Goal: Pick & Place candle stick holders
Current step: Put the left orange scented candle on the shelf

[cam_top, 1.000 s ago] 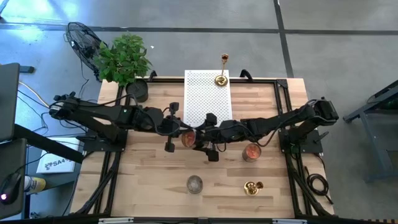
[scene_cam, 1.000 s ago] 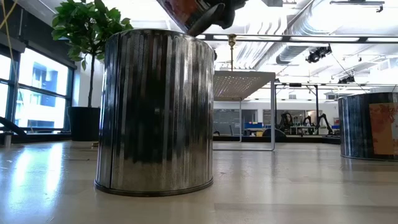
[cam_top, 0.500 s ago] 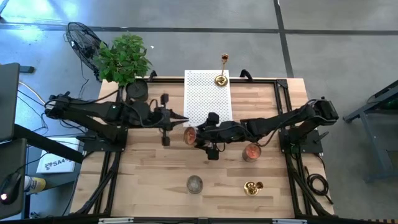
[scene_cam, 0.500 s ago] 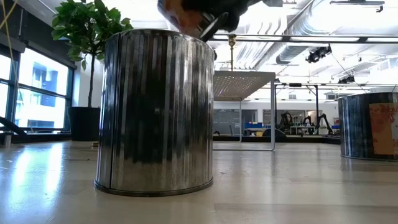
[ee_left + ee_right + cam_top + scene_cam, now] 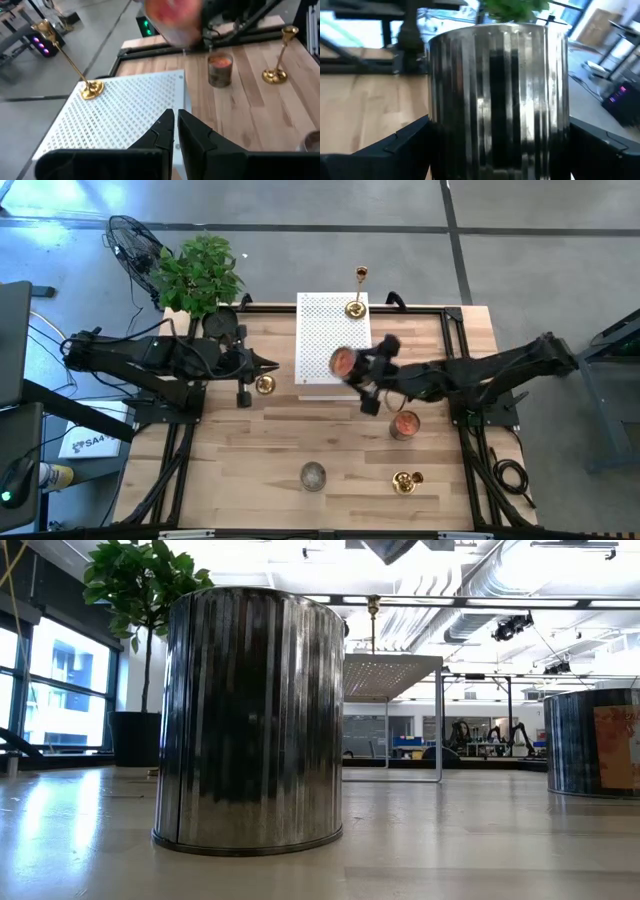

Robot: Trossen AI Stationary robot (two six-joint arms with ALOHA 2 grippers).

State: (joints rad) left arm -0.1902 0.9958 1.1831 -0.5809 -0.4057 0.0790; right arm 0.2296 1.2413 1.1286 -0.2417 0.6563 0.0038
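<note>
Three gold-brass candle stick holders show. One (image 5: 356, 308) stands by its base on the far end of the white perforated platform (image 5: 320, 330) and also shows in the left wrist view (image 5: 92, 89). One (image 5: 404, 479) stands on the table near the right front. One (image 5: 265, 385) stands just beside my left gripper (image 5: 274, 365), which is shut and empty (image 5: 176, 120). My right gripper (image 5: 352, 368) is shut on a ribbed silver tin (image 5: 497, 95) with orange wax inside (image 5: 343, 361), over the platform's near end. My right gripper pinches the tin's ribbed side wall (image 5: 437, 135) between its two fingers (image 5: 405, 145), one on each side. The fingers come level from the table's right. The tin is lifted clear, about upright, its orange top (image 5: 343, 361) facing up.
A second tin with orange wax (image 5: 405, 424) stands right of centre. A plain silver tin (image 5: 314, 476) stands near the front edge and fills the low view (image 5: 250, 720). A potted plant (image 5: 200, 275) stands at the far left corner. Black frame rails run along the table's edges.
My left gripper has drawn back from the tin toward the table's left edge, uncovering the candle stick holder beside it. My right gripper has carried the tin up and toward the far right, from above the table's middle to over the platform's near end.
</note>
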